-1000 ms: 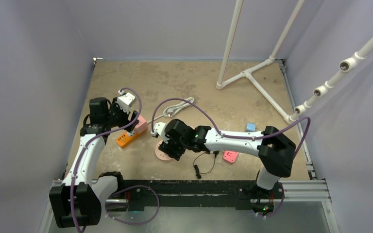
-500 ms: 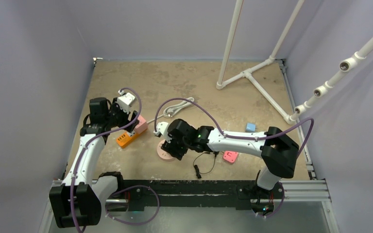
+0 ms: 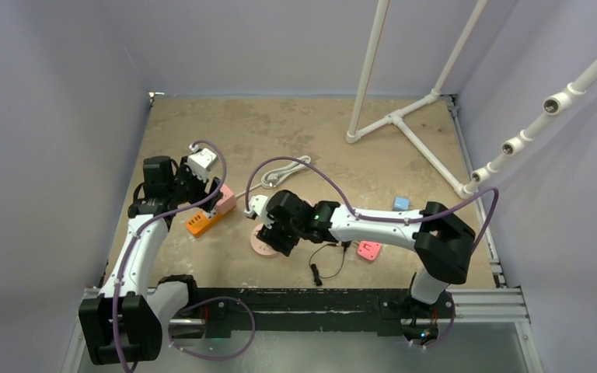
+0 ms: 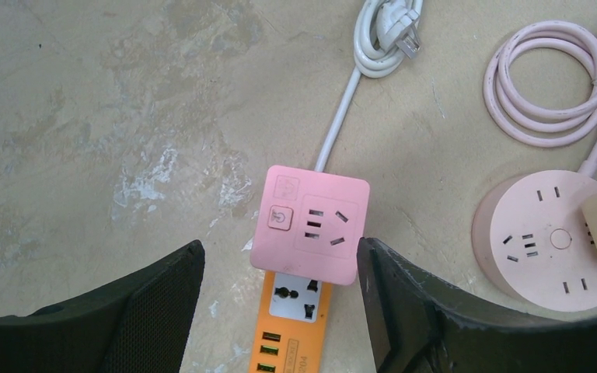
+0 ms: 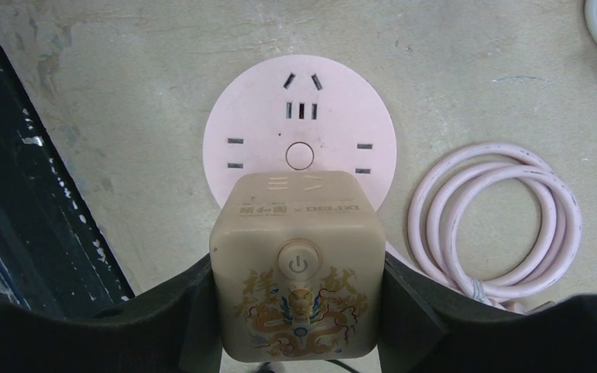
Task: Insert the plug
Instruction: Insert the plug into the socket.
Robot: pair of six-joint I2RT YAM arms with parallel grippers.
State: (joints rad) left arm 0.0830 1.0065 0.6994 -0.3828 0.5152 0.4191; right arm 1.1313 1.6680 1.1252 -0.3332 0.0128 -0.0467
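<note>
Gripping the beige cube plug (image 5: 295, 268) between its fingers, my right gripper (image 5: 295, 311) holds it over one edge of the round pink socket (image 5: 299, 101). My left gripper (image 4: 280, 311) hangs open above the square pink socket (image 4: 311, 225).

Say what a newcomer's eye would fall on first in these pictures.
Mid-scene, a beige cube printed with a golden dragon sits clamped in the right pincer, over the edge of a round pink socket. To its left, a square pink socket covers one end of an orange strip, framed by the open left pincer. At the far right, white pipes rise.
</note>
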